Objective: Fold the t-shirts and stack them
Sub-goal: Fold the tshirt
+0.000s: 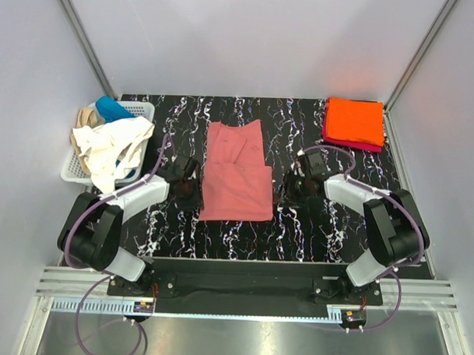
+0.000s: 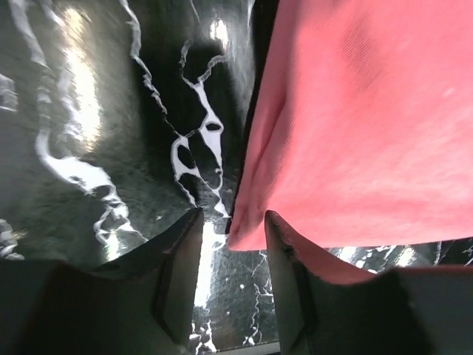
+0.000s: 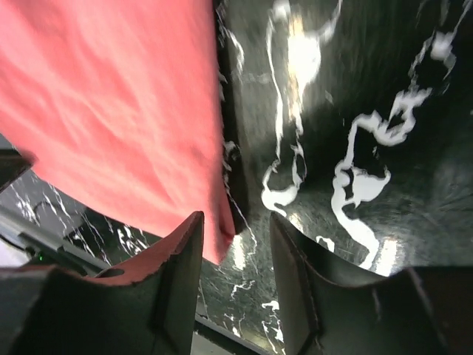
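At salmon-pink t-shirt (image 1: 237, 174) side edges: left pincer (image 2: 233, 220), right pincer (image 3: 235, 220) both spread.

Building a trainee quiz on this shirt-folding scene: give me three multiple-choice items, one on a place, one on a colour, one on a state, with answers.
1. Where is the orange t-shirt? A. in a basket B. at the far right corner of the table C. between the arms
2. Which colour lies under it? A. magenta B. blue C. tan
3. How is the left pincer? A. shut on cloth B. open C. out of view
Answers: B, it lies folded there; A, the magenta t-shirt shows beneath; B, its fingers stand apart, table between them.
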Controlling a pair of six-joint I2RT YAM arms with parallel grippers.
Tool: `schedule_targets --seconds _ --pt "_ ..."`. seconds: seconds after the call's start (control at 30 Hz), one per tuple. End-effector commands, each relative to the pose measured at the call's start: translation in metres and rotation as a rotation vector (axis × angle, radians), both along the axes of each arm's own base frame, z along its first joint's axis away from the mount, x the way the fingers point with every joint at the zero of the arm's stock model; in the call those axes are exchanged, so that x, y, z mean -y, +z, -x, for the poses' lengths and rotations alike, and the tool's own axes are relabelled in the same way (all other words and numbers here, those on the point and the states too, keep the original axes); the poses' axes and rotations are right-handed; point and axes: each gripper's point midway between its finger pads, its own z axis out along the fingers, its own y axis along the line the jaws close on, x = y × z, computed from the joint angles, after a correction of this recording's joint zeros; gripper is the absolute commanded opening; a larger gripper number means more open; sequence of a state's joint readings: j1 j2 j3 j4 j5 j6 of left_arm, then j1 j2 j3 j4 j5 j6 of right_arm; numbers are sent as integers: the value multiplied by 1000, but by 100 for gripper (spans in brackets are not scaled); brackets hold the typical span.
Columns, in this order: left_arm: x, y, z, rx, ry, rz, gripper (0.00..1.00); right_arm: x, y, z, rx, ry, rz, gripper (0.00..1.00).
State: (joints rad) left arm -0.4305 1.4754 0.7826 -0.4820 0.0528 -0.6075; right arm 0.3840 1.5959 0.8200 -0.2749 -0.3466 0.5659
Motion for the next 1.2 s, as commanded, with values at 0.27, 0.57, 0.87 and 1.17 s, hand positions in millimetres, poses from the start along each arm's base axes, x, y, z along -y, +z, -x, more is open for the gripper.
schedule_targets --seconds 0.27,0.57,0.87,1.17 --pt "20 73 -113 133 -14 203 38 -18 25 -107 171 65 106 49" --pt "15 33 -151 48 10 128 35 -24 3 -146 164 96 171 50" --pt "3 8 -155 0 24 45 34 -33 -18 -153 134 134 155 41" --pt "1 3 -155 -7 34 34 34 -36 18 -161 207 110 136 8"
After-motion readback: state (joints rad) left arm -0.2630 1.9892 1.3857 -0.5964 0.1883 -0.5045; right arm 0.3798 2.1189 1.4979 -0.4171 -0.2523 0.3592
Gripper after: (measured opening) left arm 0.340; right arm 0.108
